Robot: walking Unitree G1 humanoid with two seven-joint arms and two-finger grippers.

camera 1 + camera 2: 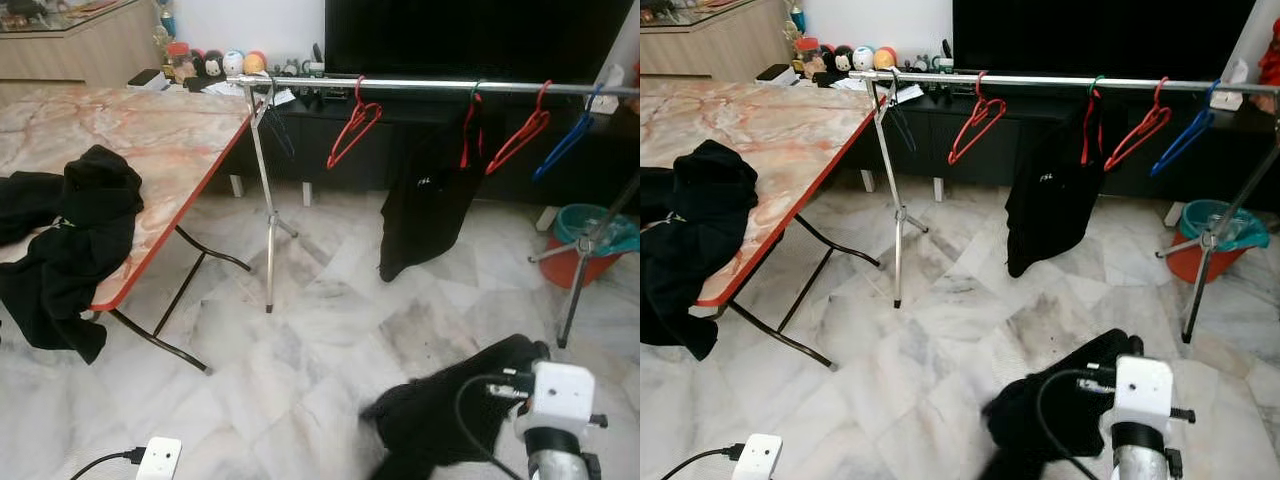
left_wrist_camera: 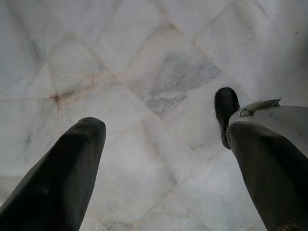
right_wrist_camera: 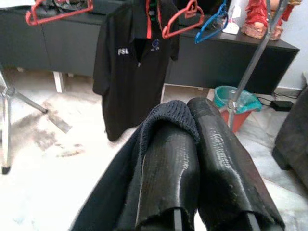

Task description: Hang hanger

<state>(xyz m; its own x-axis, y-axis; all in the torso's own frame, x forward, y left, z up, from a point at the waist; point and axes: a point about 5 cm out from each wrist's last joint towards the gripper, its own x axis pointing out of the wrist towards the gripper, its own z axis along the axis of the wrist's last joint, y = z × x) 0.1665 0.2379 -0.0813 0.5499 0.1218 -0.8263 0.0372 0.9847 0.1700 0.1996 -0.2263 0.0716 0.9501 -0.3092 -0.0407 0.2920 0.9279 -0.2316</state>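
Marble floor [image 1: 300, 340] below; hanging black shirt [image 3: 132, 72] reads "FSL"; right pincer [image 3: 192, 125] pinches dark cloth [image 1: 450, 400]; left pincer [image 2: 163, 159] spread.

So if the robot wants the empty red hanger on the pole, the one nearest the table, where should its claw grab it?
Probably the sloping shoulder bar of the red hanger, coming from the robot's side of the rail. The hanger hangs bare and tilted with open floor in front, so that bar is easy to reach. Lift upward to unhook it. The left claw is open; the right claw holds dark cloth.
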